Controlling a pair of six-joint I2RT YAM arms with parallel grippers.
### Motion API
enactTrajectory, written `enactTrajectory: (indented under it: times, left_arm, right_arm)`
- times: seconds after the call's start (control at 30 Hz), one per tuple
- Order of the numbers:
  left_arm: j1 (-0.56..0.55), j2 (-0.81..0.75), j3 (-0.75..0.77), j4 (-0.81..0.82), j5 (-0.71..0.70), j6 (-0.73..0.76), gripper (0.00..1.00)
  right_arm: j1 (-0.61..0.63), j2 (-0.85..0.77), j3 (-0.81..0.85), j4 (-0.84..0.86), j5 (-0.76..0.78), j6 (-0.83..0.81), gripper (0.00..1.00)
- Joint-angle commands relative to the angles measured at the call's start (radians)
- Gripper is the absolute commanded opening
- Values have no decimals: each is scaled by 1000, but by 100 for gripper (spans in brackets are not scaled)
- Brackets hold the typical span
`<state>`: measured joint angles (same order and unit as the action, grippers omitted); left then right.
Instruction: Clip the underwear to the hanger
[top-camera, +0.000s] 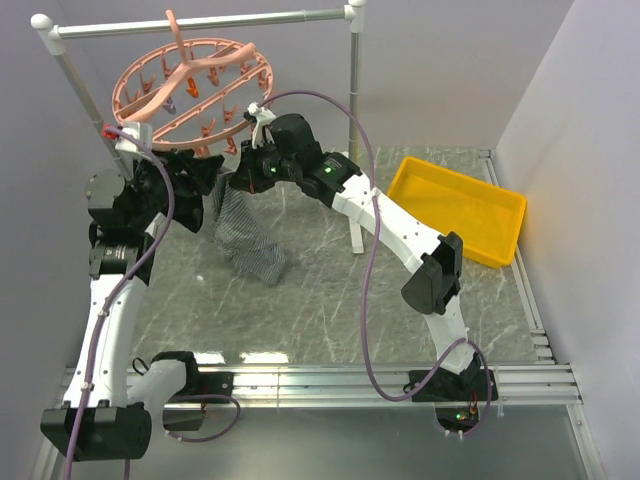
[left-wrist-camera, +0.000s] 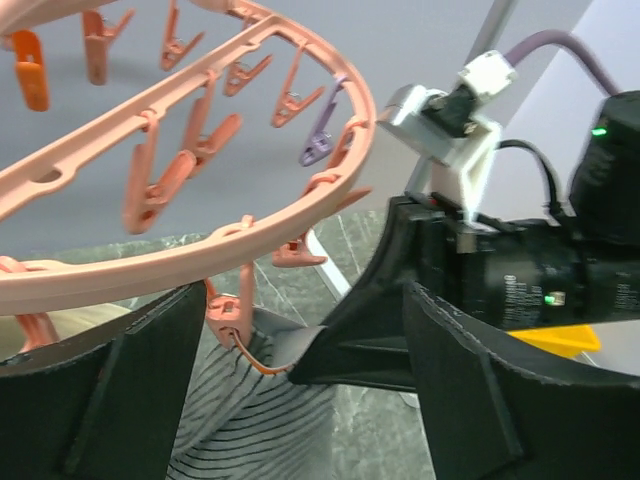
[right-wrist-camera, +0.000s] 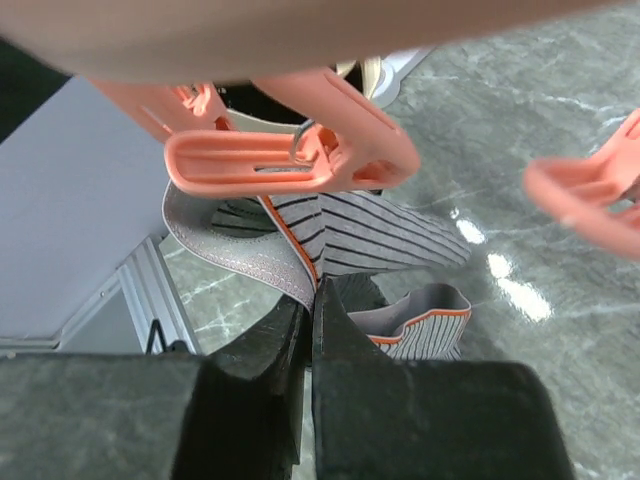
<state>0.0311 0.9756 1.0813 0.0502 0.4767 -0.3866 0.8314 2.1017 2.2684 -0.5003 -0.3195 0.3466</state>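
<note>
Got both arms reaching up under the hanger (left-wrist-camera: 200, 240): left gripper (left-wrist-camera: 300, 300) spread wide, right gripper (right-wrist-camera: 310, 295) pinching the underwear (right-wrist-camera: 350, 235) waistband. Motor (left-wrist-camera: 515, 290) lettering's too tiny for me.

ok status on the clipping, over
Left gripper open by a clip. Right gripper shut on the underwear waistband, just under the hanger rim. Can't tell if the clip bites. No obstruction seen.

no readable text, faint white print on black motor housing (left-wrist-camera: 520, 290), illegible
</note>
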Motion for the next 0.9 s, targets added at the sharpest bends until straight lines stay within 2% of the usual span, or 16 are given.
enactTrajectory:
  times: [0.0, 0.13, 0.3, 0.4, 0.43, 0.5, 0.53, 0.57, 0.77, 0.87]
  left_arm:
    - [0, -49, 11, 30, 20, -14, 85]
    - [3, -78, 8, -4, 20, -28, 89]
    - [9, -117, -32, -76, 34, -52, 89]
    - [27, -156, -81, -113, 42, -87, 89]
    - [36, -181, -99, -131, 59, -103, 89]
    - [70, -210, -161, -135, 77, -141, 89]
    - [82, -238, -179, -139, 83, -144, 89]
    - [101, -247, -199, -148, 94, -143, 89]
    - [110, -296, -222, -240, 141, -6, 88]
    - [110, -288, -196, -346, 178, 137, 88]
  right_arm:
    - [0, -85, -44, 106, 0, -6, 0]
    - [8, -137, -185, 221, 23, -20, 8]
    - [32, -163, -262, 310, 63, -90, 15]
    - [44, -172, -303, 333, 59, -123, 29]
    - [46, -177, -323, 336, 48, -132, 41]
    - [48, -187, -352, 339, 28, -129, 51]
    - [48, -206, -387, 344, 13, -135, 60]
    - [46, -218, -411, 345, 11, -138, 63]
    - [-5, -345, -615, 382, -39, -118, 72]
    - [-43, -408, -708, 402, -67, -98, 72]
